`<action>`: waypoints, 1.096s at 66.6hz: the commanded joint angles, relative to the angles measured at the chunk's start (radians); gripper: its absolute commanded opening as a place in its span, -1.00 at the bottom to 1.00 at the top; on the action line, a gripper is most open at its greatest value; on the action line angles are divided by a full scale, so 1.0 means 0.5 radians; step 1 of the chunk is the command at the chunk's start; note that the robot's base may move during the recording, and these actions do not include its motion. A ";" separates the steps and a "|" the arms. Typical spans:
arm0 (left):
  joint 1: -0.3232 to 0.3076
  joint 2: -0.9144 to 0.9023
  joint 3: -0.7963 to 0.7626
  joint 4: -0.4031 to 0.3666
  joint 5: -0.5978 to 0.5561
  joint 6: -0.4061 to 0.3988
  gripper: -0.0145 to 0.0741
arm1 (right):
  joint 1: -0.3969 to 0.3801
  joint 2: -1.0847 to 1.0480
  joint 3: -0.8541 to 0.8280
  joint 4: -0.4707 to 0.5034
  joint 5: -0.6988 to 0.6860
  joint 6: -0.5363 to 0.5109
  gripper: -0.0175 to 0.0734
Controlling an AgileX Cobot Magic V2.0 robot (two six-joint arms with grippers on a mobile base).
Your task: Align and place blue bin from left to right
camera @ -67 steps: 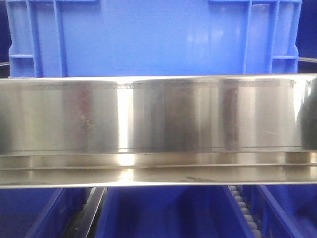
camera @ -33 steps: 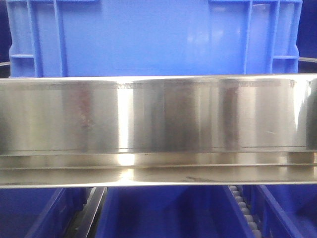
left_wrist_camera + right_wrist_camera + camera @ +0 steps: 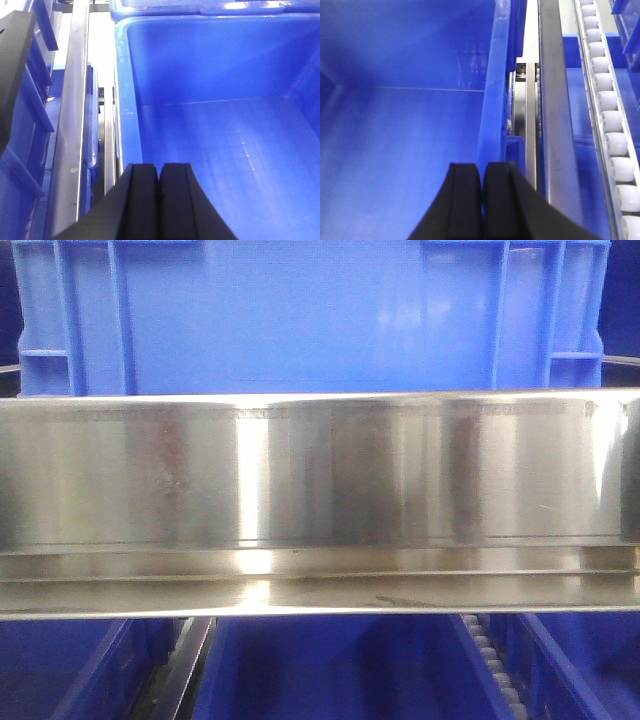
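The blue bin (image 3: 300, 315) fills the top of the front view, with a smooth centre panel and ribs near both corners, standing behind a steel rail (image 3: 320, 480). The left wrist view looks down into the blue bin (image 3: 225, 125). My left gripper (image 3: 160, 167) is shut with nothing between its fingers, just inside the bin's left wall (image 3: 125, 100). The right wrist view shows the blue bin (image 3: 405, 125) from the other side. My right gripper (image 3: 481, 167) is shut and sits over the bin's right wall (image 3: 495, 90). Neither gripper appears in the front view.
More blue bins (image 3: 330, 670) sit below the rail, beside a roller track (image 3: 495, 660). White rollers (image 3: 607, 100) and a steel rail (image 3: 555, 100) run right of the bin. Left of it are a steel rail (image 3: 70, 125), a ribbed blue bin (image 3: 30, 125) and a black part (image 3: 12, 65).
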 commanded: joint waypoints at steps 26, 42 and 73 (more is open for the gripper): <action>-0.012 -0.015 -0.020 0.002 -0.024 -0.020 -0.92 | 0.048 -0.007 -0.023 -0.110 0.048 0.121 -0.05; -0.012 -0.015 -0.020 0.002 -0.024 -0.020 -0.92 | 0.198 0.002 -0.023 -0.532 0.036 0.351 -0.05; -0.012 -0.015 -0.020 -0.002 -0.003 -0.020 -0.92 | 0.193 0.118 -0.023 -0.423 0.092 0.351 -0.05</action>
